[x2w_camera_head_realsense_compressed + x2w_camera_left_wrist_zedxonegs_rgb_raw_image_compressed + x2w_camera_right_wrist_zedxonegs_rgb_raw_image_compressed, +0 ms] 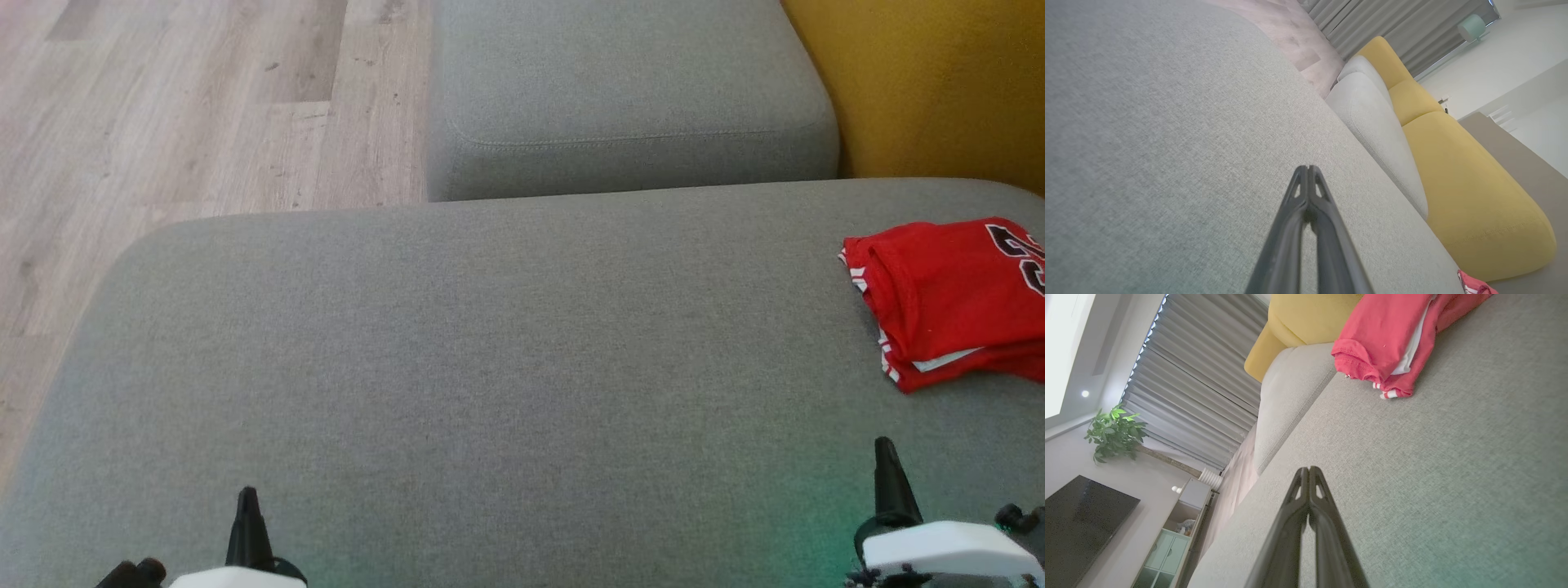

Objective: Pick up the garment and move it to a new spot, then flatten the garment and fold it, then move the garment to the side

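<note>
Head view: folded red garment [951, 302]; left end effector [247, 495] and right end effector [884, 447] together.

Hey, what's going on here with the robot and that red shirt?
Nothing is being held right now. The red garment lies folded near the right edge of the grey cushion. The left gripper and right gripper are both shut over bare fabric, apart from the garment. The fold and the move aside look done.
</note>
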Robot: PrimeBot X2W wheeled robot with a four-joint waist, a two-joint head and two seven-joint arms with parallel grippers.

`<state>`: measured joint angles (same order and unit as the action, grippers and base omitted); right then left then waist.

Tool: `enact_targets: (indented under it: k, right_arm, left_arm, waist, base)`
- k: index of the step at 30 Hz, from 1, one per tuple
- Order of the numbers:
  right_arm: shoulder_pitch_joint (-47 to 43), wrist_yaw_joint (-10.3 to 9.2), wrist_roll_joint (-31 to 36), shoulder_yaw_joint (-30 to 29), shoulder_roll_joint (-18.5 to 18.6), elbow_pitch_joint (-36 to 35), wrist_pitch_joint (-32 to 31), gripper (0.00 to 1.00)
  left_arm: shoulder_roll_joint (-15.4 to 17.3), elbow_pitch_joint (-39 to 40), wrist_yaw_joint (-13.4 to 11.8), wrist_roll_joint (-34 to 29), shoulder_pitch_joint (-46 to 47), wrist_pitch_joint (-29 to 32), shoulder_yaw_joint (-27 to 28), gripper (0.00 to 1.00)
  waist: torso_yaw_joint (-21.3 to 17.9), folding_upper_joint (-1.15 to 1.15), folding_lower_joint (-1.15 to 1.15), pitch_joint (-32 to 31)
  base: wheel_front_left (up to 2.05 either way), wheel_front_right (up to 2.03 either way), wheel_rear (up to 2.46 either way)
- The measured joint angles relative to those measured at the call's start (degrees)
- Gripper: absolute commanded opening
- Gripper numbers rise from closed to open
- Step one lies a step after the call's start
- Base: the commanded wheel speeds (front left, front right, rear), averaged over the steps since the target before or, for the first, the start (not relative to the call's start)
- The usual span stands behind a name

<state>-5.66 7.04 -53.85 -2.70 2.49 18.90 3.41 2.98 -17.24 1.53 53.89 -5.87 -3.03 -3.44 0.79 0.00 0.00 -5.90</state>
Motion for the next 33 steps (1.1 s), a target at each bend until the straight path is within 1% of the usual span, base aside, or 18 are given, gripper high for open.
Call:
enact_targets:
  k: [15,21,31,33]
  right_arm:
    - [2.2,0.00,-9.9,-1.4,0.0,-0.7,-2.8,0.00]
    - [2.9,0.00,-13.7,-1.8,0.0,-0.9,-3.5,0.00]
    - [4.5,0.00,-19.6,-2.6,0.0,-1.4,-5.1,0.00]
    - [5.0,0.00,-20.8,-2.8,0.0,-1.4,-5.3,0.00]
  left_arm:
    - [0.0,0.4,1.1,9.8,2.3,2.3,1.9,0.00]
    - [-0.1,0.5,2.0,13.7,3.1,3.3,3.0,0.00]
    - [-0.1,0.7,2.6,19.6,4.7,4.7,3.9,0.00]
    - [-0.1,0.7,3.1,20.9,4.8,5.1,4.1,0.00]
  waist:
    - [-0.2,0.00,0.00,1.6]
    - [-0.3,0.00,0.00,2.2]
    - [-0.4,0.00,0.00,3.2]
    - [-0.4,0.00,0.00,3.4]
  base:
    - [0.00,0.00,0.00]
    - [0.00,0.00,0.00]
    - [0.00,0.00,0.00]
    - [0.00,0.00,0.00]
